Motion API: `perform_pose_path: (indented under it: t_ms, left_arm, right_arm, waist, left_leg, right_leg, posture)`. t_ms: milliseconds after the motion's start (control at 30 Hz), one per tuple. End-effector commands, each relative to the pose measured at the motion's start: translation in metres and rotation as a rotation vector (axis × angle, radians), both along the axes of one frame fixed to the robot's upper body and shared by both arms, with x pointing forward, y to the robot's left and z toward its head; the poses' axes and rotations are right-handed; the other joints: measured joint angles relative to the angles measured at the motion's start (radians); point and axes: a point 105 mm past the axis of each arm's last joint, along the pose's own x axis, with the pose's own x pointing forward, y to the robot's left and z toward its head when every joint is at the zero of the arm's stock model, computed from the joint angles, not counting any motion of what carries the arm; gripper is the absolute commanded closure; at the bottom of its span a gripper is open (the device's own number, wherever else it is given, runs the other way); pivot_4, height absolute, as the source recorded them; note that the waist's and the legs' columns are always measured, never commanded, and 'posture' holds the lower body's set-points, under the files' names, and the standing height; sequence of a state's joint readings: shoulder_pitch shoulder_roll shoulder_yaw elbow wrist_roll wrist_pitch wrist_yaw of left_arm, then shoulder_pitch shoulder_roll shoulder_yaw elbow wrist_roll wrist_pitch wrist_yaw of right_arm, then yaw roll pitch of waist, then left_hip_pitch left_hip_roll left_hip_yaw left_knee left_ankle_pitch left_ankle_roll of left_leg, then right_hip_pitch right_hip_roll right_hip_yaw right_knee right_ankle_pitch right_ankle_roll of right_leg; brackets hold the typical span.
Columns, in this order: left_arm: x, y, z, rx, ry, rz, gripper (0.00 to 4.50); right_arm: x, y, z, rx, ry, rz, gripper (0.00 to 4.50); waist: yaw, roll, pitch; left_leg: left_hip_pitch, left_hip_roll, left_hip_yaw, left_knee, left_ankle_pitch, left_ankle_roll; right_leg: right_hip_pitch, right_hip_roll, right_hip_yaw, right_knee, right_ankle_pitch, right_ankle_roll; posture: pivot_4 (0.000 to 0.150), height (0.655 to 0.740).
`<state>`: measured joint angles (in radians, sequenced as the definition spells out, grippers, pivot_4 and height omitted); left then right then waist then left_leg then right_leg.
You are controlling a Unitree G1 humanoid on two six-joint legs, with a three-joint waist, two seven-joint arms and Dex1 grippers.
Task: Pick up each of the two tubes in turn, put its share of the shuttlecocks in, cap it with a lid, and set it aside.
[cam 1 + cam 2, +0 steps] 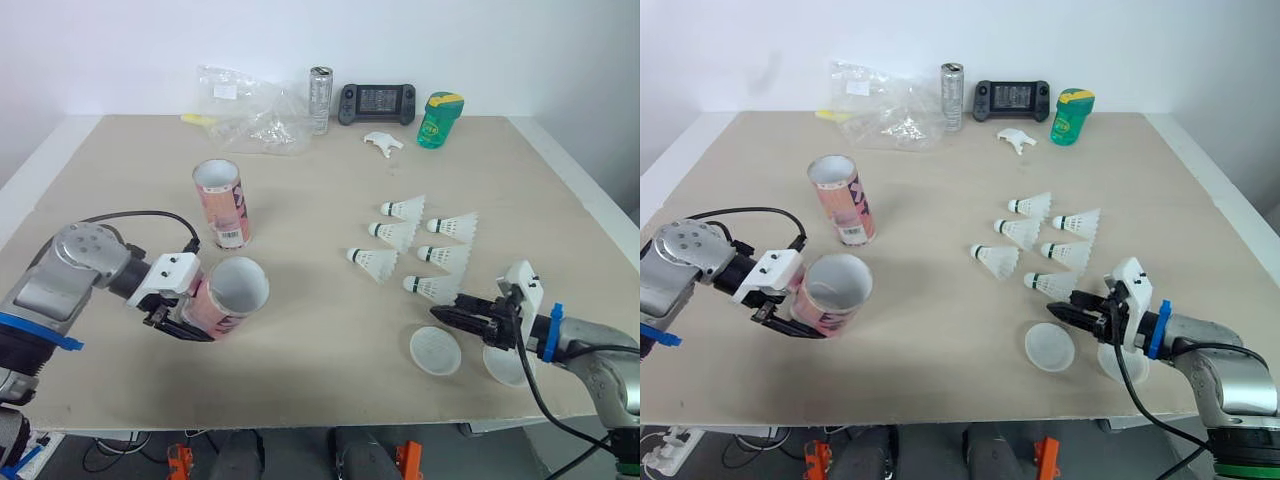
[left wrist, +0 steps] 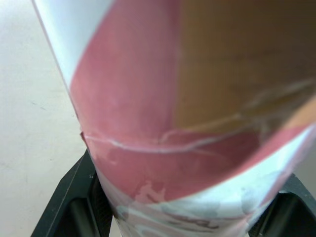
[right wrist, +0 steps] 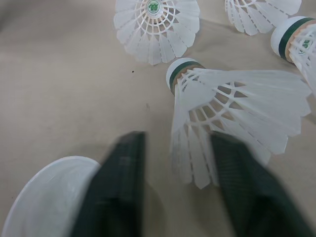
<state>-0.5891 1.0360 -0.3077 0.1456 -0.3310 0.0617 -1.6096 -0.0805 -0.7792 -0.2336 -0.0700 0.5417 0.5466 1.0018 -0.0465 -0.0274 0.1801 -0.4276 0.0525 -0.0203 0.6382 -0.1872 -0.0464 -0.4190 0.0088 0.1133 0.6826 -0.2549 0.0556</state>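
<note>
Pink tube (image 1: 232,292) at 8 o'clock on table, tilted, mouth open, clamped between left gripper (image 1: 190,322) fingers. Right gripper (image 1: 438,313) at 4 o'clock, fingers apart, tips at skirt of nearest shuttlecock (image 1: 432,288). Likely risks: crushing the skirt by closing across it; knocking lid (image 1: 436,350) at 6 o'clock of tips.

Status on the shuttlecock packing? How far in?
Done: nothing packed; all six shuttlecocks lie on the table, both lids loose near them. In hand: left gripper holds one tube tilted, mouth looking empty; right gripper open at the nearest shuttlecock. Left: fill, cap, set aside both; second tube stands untouched.
</note>
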Motion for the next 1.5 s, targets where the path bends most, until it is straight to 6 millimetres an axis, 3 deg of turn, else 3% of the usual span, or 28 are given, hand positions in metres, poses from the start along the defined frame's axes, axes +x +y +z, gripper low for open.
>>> perform_pose_path:
  t_ms: [33,233,400,467,600,667,767,967,1200,1433,1500]
  left_arm:
    - [-0.001,0.003,0.008,0.017,-0.026,-0.015,1.66]
    - [0.000,0.009,0.006,0.048,-0.025,-0.015,1.66]
    - [0.003,0.012,0.004,0.062,-0.017,-0.009,1.66]
    - [0.004,0.013,0.002,0.064,-0.005,-0.005,1.66]
    - [0.006,0.014,-0.003,0.070,0.013,0.004,1.66]
    - [0.008,0.013,-0.003,0.066,0.020,0.008,1.66]
    - [0.011,0.012,-0.005,0.072,0.024,0.005,1.66]
    - [0.013,0.009,-0.003,0.072,0.029,-0.005,1.66]
    - [0.011,0.009,-0.001,0.077,0.034,-0.011,1.66]
    - [0.009,0.008,0.002,0.069,0.038,-0.008,1.66]
    - [0.009,0.009,0.002,0.070,0.039,-0.006,1.66]
  right_arm:
    - [0.001,0.000,0.008,0.007,-0.038,0.014,4.45]
    - [0.000,-0.003,0.008,-0.006,-0.036,-0.006,4.45]
    - [-0.003,-0.012,0.037,-0.020,-0.125,-0.022,4.45]
    - [-0.007,-0.010,0.066,-0.031,-0.213,0.010,4.45]
    - [-0.020,0.027,0.115,-0.017,-0.365,0.196,4.45]
    - [-0.024,0.049,0.127,0.001,-0.403,0.293,4.45]
    - [-0.031,0.102,0.129,-0.040,-0.448,0.527,4.45]
    - [-0.025,0.163,0.125,-0.173,-0.525,0.767,4.45]
    - [-0.021,0.204,0.120,-0.266,-0.589,0.958,4.45]
    - [-0.010,0.230,0.123,-0.295,-0.646,1.023,4.45]
    - [-0.007,0.234,0.124,-0.309,-0.628,1.038,3.83]
  waist:
    - [0.000,0.000,0.000]
    - [0.000,0.000,0.000]
    - [0.000,0.000,0.000]
    - [0.000,0.001,0.001]
    - [-0.003,0.002,0.001]
    - [-0.004,0.001,0.001]
    - [-0.006,0.001,0.001]
    - [-0.001,0.002,0.001]
    - [0.002,0.002,0.001]
    - [0.001,0.001,0.001]
    - [0.001,0.002,0.001]
  left_leg:
    - [0.000,0.000,0.000,0.000,0.000,0.000]
    - [0.000,0.000,0.000,0.000,0.000,0.000]
    - [0.000,0.000,0.000,0.000,0.000,0.000]
    - [-0.001,0.000,0.000,0.001,0.000,0.000]
    - [0.000,0.000,0.000,0.001,0.000,0.000]
    - [0.001,0.002,0.000,0.001,0.000,0.000]
    - [0.002,0.003,-0.001,0.001,0.000,0.000]
    - [-0.002,0.003,0.000,0.001,0.001,0.001]
    - [-0.005,0.003,-0.001,0.000,0.001,0.001]
    - [-0.005,0.004,-0.001,0.001,0.001,0.001]
    - [-0.005,0.004,-0.001,0.001,0.001,0.001]
  right_leg:
    - [0.000,0.000,0.000,0.000,0.000,0.000]
    - [0.000,0.000,0.000,0.000,0.000,-0.001]
    - [0.000,0.000,0.000,0.000,0.000,-0.001]
    - [0.000,0.000,0.000,0.000,0.000,0.000]
    - [0.000,0.001,0.000,0.000,0.000,0.000]
    - [0.000,0.002,0.000,0.001,0.001,-0.002]
    - [0.000,0.003,-0.001,0.001,0.000,-0.005]
    - [-0.003,0.003,0.000,0.001,0.000,-0.007]
    - [-0.005,0.003,-0.002,0.001,0.000,-0.003]
    - [-0.006,0.003,-0.003,0.002,0.000,-0.004]
    - [-0.006,0.003,-0.003,0.002,0.001,-0.004]
  posture:
    - [0.150,0.7236]
    - [0.150,0.7236]
    - [0.150,0.7236]
    - [0.150,0.7236]
    - [0.150,0.7236]
    - [0.150,0.7236]
    - [0.150,0.7236]
    - [0.150,0.7236]
    - [0.150,0.7236]
    - [0.150,0.7236]
    - [0.150,0.7236]
